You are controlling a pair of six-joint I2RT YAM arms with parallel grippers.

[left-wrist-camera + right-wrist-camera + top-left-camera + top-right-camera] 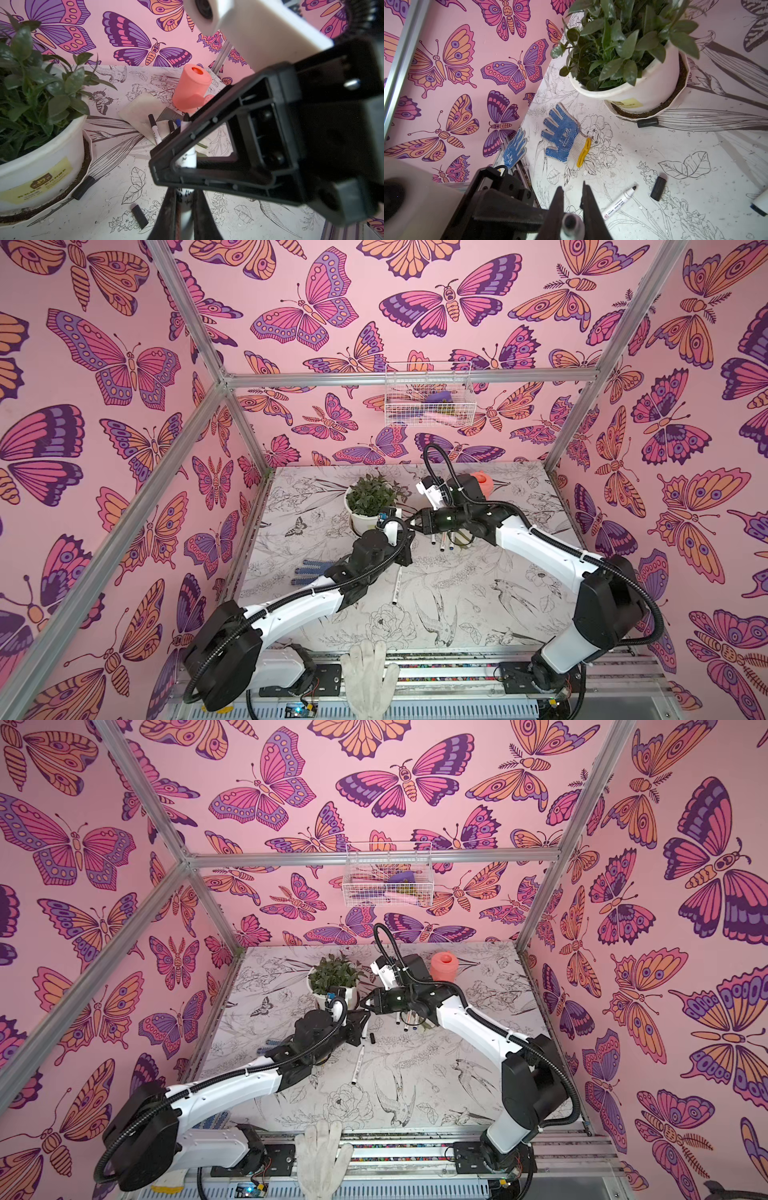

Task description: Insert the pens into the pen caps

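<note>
White table [457, 585], and above it by the pot [359, 524], the left end effector [184, 191] and the right end effector [572, 186] are both clamped shut on one pen [188, 160], held between them. A spare pen [618, 202] and two black caps [658, 188] are seen lying loose nearby.

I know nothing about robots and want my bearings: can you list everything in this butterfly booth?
pens: five, white; one held, one mid-table, three under the right arm
caps: two loose, black; mid-table and by the plant
plant: one, green, white pot; back of table
can: one, coral; back, right of plant
gloves: three; two blue-dotted at left, one white at front edge
basket: one, white wire; back wall
arms: two, white-black; from front corners
left claw, right claw: black; both shut on one pen
</note>
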